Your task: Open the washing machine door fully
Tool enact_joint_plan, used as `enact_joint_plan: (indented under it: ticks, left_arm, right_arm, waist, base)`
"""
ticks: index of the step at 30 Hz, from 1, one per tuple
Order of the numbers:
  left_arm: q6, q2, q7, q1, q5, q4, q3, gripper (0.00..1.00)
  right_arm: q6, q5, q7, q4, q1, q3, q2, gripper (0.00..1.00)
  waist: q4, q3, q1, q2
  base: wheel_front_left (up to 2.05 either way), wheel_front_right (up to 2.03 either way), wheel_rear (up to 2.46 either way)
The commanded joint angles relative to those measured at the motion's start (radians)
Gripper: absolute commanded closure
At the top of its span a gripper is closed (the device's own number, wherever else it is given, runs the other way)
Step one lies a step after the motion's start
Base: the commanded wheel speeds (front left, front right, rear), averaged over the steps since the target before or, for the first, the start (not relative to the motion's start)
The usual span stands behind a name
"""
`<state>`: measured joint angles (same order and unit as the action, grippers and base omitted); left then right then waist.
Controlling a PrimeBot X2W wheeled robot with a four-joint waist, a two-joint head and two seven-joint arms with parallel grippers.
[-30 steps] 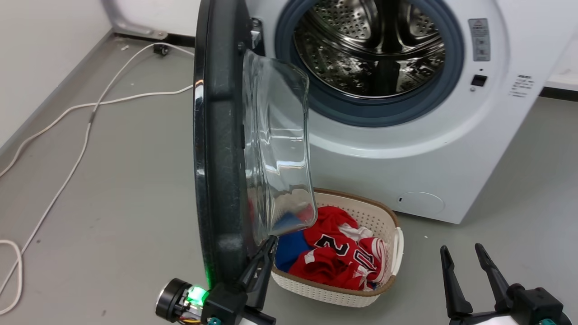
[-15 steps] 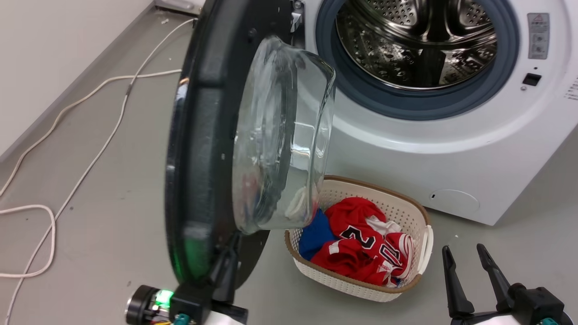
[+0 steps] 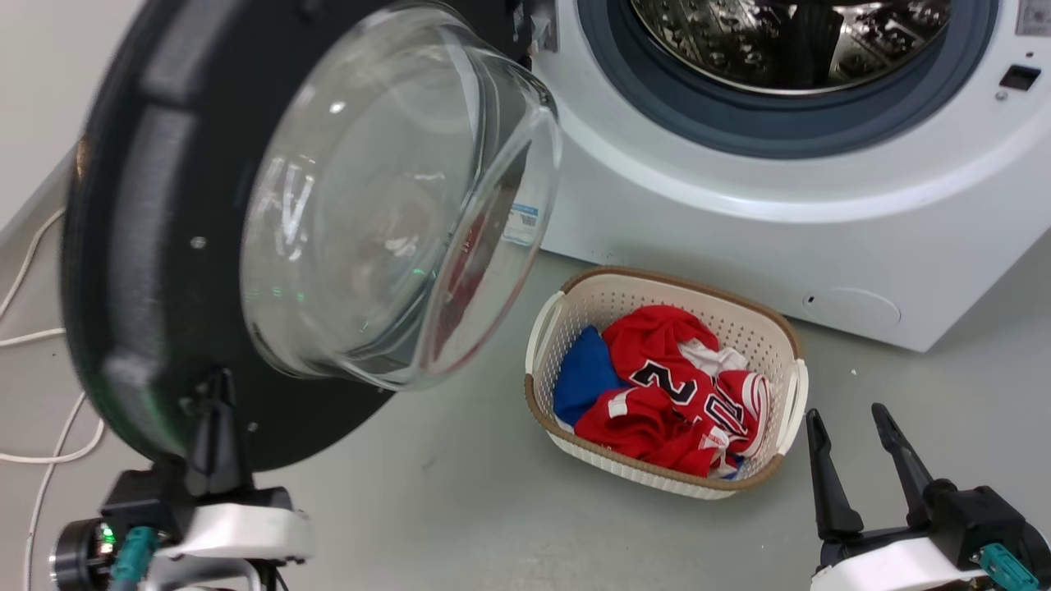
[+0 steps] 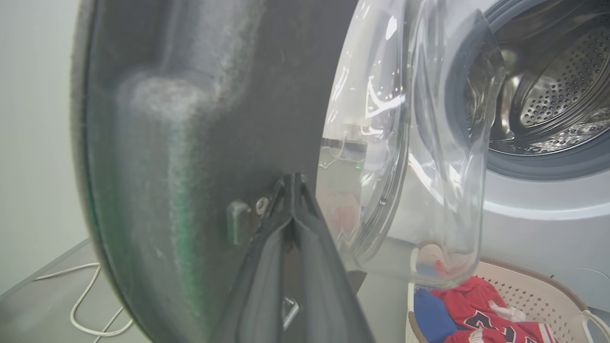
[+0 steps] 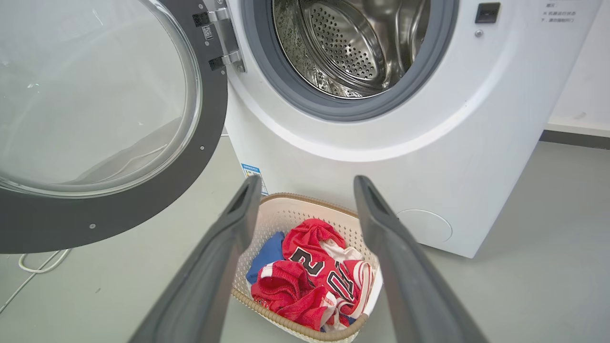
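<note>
Two left fingers pressed together, seemingly touching round black door; right fingers wide.

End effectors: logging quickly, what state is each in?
Left end effector: closed, tips against the washing machine door.
Right end effector: open, empty.

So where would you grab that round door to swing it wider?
I'd take the door by its black outer rim on the side away from the hinge, coming from the inner face. That rim looks narrow enough to pinch and sits far from the pivot; the glass bowl is too wide and slippery.
</note>
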<state>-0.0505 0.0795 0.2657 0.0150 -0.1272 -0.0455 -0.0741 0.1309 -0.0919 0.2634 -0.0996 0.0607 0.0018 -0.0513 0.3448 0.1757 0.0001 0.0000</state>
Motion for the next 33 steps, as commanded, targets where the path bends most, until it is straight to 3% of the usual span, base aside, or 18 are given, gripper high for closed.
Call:
enact_joint_plan:
  ticks: [1,9,18,23,33]
  left_arm:
    - [-0.004,-0.003,-0.002,0.021,-0.006,-0.004,-0.027,1.00]
    - [0.019,-0.013,-0.002,0.115,-0.019,-0.044,-0.180,1.00]
    - [0.087,-0.002,-0.002,0.228,-0.017,-0.109,-0.362,1.00]
    - [0.128,0.024,-0.002,0.307,-0.019,-0.177,-0.467,1.00]
    - [0.161,0.104,-0.002,0.416,0.009,-0.302,-0.547,1.00]
  right_arm:
    - [0.000,0.006,0.002,0.004,-0.017,-0.002,0.002,0.00]
    - [0.000,0.053,0.002,0.015,-0.050,-0.004,0.002,0.00]
    - [0.000,0.086,0.002,0.029,-0.081,-0.019,0.002,0.00]
    - [0.000,0.099,0.002,0.041,-0.097,-0.027,0.002,0.00]
    - [0.000,0.111,0.002,0.051,-0.118,-0.036,0.002,0.00]
  waist:
    - [-0.009,0.022,-0.0001,0.0000]
    - [-0.025,0.099,-0.0001,0.0000]
    - [-0.043,0.162,-0.0001,0.0000]
    - [-0.053,0.199,-0.0001,0.0000]
    - [-0.074,0.227,-0.0001,0.0000]
  base:
    - [0.00,0.00,0.00]
    - [0.00,0.00,0.00]
    - [0.00,0.00,0.00]
    - [0.00,0.00,0.00]
    - [0.00,0.00,0.00]
